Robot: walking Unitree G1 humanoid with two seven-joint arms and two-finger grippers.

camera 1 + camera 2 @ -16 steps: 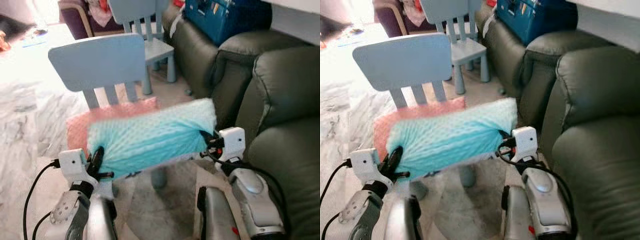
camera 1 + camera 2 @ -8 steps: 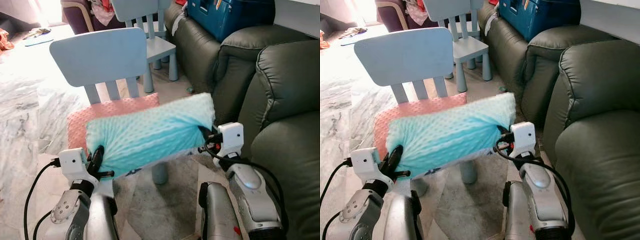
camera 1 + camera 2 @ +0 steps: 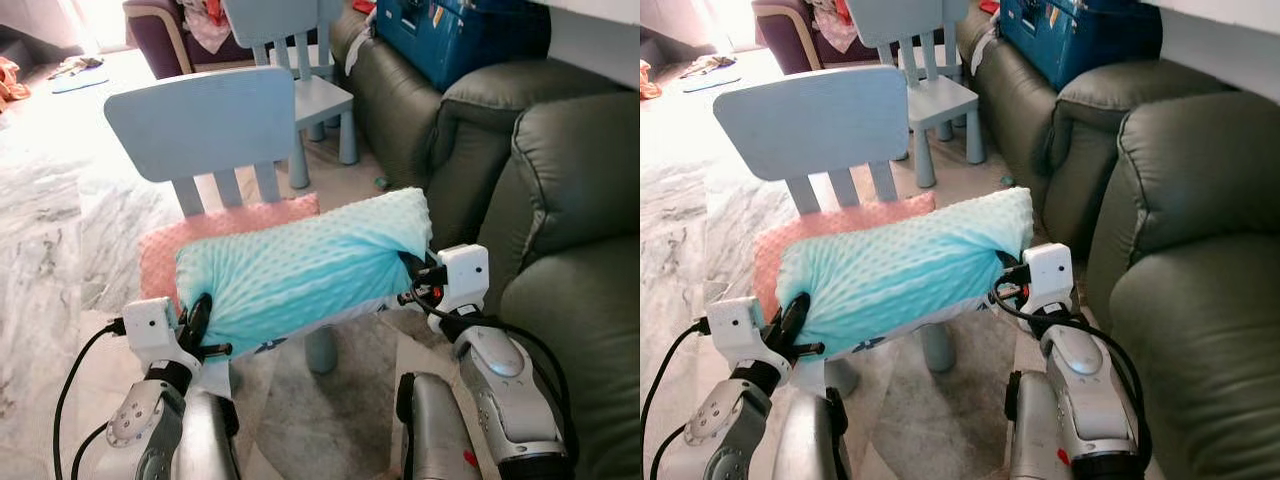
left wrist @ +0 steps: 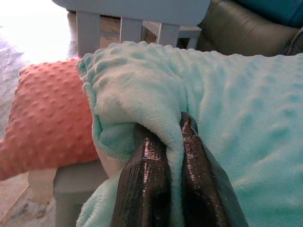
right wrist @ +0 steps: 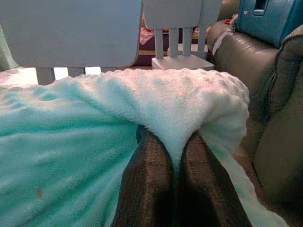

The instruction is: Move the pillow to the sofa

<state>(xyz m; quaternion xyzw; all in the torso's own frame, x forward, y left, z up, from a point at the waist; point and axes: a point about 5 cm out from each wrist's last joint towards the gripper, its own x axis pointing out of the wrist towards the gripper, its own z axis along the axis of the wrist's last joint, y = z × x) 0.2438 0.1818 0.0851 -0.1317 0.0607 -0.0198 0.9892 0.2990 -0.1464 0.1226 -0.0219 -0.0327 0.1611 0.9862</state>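
A turquoise dotted pillow (image 3: 300,268) hangs in the air in front of me, held at both ends above a small blue chair. My left gripper (image 3: 196,312) is shut on the pillow's left end; its fingers (image 4: 151,175) pinch a fold of the fabric. My right gripper (image 3: 408,268) is shut on the right end, and its fingers (image 5: 150,179) squeeze another fold. The dark green leather sofa (image 3: 570,230) stands just to the right of the pillow.
A pink dotted cushion (image 3: 160,250) lies on the blue chair (image 3: 195,120) behind the pillow. A second blue chair (image 3: 300,70) stands farther back. A blue case (image 3: 450,35) sits on the sofa's far seat. Marble floor stretches to the left.
The pillow stays gripped at both ends. The whole view has shifted slightly; the pillow sits at about the same height and place as a second ago.
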